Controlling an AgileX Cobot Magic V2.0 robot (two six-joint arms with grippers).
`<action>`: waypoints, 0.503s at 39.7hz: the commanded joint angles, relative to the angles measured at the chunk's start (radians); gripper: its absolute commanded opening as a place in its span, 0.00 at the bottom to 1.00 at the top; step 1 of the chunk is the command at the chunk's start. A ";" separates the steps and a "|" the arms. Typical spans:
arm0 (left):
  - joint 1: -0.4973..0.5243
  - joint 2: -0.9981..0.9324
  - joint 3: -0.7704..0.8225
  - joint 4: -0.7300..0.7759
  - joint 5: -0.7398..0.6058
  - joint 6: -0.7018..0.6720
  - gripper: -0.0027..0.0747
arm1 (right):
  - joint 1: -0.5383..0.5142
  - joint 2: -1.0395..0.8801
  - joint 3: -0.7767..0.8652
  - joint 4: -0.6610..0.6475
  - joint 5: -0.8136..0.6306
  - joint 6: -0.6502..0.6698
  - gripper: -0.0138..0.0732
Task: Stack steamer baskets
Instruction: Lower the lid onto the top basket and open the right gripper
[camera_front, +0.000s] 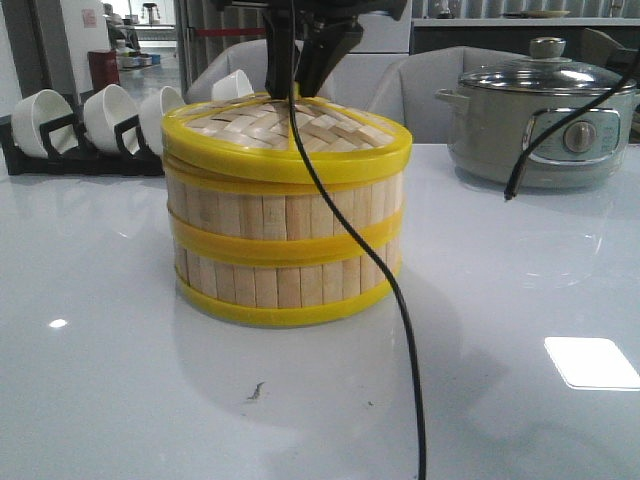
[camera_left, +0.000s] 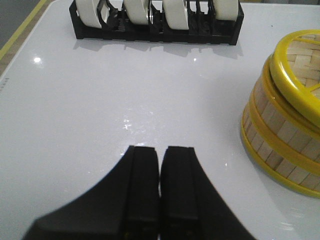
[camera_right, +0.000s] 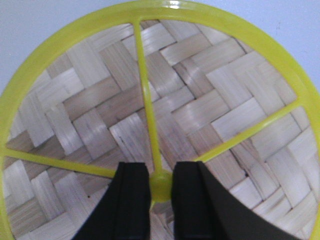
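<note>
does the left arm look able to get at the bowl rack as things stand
Probably yes. The left claw is shut and holds nothing, and in its wrist view only bare white table lies between it and the bowl rack. The steamer stack sits off to one side, out of that path.

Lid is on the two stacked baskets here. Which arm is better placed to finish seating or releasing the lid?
Right. The right gripper sits directly over the lid with its fingers on either side of the centre hub. The left gripper is shut, held up above the bare table, clear of the baskets.
</note>
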 joint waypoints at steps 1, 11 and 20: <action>-0.008 -0.005 -0.028 0.000 -0.079 -0.002 0.14 | -0.002 -0.062 -0.041 -0.007 -0.044 -0.012 0.22; -0.008 -0.005 -0.028 0.000 -0.079 -0.002 0.14 | -0.002 -0.059 -0.041 -0.007 -0.045 -0.012 0.22; -0.008 -0.005 -0.028 0.000 -0.079 -0.002 0.14 | -0.002 -0.059 -0.041 -0.007 -0.052 -0.012 0.22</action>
